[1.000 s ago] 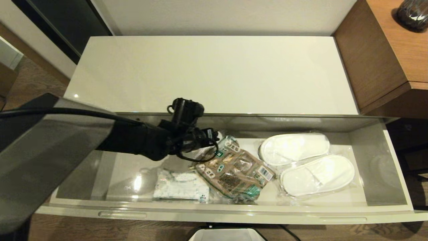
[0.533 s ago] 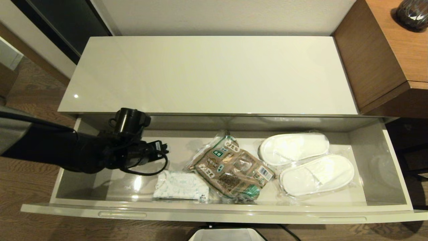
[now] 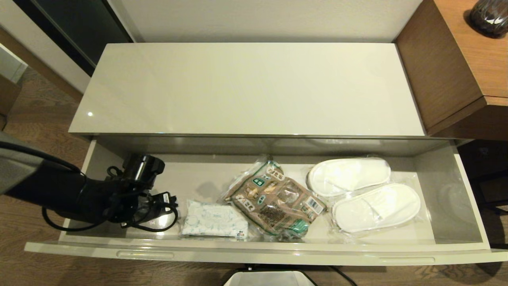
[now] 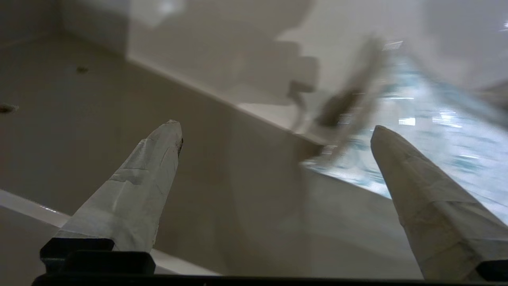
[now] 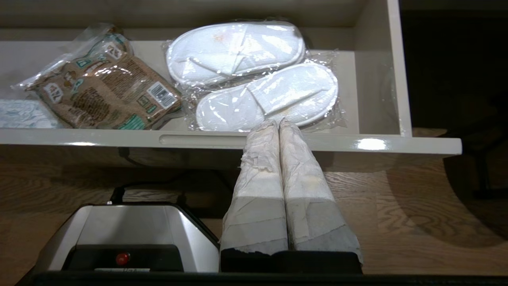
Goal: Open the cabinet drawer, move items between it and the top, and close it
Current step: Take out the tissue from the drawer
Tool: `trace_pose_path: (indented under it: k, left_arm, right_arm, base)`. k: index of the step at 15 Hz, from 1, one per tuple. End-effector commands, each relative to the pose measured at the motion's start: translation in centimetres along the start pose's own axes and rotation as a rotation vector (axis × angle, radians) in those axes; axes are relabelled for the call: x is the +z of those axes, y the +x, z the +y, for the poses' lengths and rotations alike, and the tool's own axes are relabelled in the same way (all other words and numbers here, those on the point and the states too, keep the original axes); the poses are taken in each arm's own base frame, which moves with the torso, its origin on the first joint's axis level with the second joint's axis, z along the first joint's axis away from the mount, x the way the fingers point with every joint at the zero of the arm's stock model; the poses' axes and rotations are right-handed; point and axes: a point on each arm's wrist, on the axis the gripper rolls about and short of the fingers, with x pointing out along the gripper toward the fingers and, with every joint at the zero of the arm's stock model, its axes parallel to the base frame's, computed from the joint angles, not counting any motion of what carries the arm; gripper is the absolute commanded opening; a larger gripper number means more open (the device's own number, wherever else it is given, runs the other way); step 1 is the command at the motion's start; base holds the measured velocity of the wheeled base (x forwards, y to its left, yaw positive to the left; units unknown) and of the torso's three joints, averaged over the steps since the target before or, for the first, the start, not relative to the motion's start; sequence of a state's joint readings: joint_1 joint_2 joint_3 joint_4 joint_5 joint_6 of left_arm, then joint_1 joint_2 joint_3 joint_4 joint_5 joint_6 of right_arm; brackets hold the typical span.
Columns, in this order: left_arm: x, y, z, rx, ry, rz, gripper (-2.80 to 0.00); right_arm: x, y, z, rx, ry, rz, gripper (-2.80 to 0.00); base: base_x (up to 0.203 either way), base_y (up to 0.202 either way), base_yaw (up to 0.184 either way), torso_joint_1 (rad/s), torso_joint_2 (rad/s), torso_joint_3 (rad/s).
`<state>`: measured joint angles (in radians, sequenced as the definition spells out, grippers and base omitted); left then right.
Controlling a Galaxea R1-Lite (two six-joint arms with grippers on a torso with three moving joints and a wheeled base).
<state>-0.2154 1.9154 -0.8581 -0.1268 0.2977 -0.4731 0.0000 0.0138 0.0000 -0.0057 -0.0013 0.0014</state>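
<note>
- Drawer: pulled fully out below the cabinet top, its glossy front edge nearest the robot, with two long recessed slots in that edge.
- Slippers: a white pair in clear plastic wrap, lying flat side by side in the right part of the drawer (the wrap touches the brown packet beside it).
- White packet: small, with blue print, flat on the drawer floor against the front wall, left of centre; its right end lies just beside the brown packet.
- Brown packet: brown-and-green printed bag, lying at a slant in the middle of the drawer between the white packet and the slippers.
- Cabinet top: long, glossy cream slab behind the open drawer, nothing resting on it.
- Left gripper: inside the left end of the drawer, just beside the white packet, fingers spread wide and holding nothing (the wrist view is blurred around the packet's edge).
- Right gripper: parked low in front of the drawer's front edge, fingers pressed together with nothing between them, pointing toward the slippers.
- Wooden desk: brown wood-grain, standing against the cabinet's right end.
</note>
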Motion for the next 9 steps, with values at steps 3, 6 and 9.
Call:
trace_pose_path:
  k: [3, 6, 9]
  left_arm:
    - [-1.2, 2.4, 0.2, 0.067, 0.021, 0.058, 0.0]
    - [-1.8, 2.4, 0.1, 0.094, 0.05, 0.067, 0.0]
    - [-2.8, 2.3, -0.9, 0.092, 0.109, 0.071, 0.0]
  right_arm:
    - [0.0, 0.0, 0.0, 0.0, 0.0, 0.003, -2.8]
    - [0.0, 0.0, 0.0, 0.0, 0.0, 0.003, -2.8]
    - [0.0, 0.0, 0.0, 0.0, 0.0, 0.003, -2.8]
  base:
    - [0.0, 0.0, 0.0, 0.0, 0.0, 0.0]
    - [0.0, 0.0, 0.0, 0.0, 0.0, 0.0]
    - [0.0, 0.0, 0.0, 0.0, 0.0, 0.0]
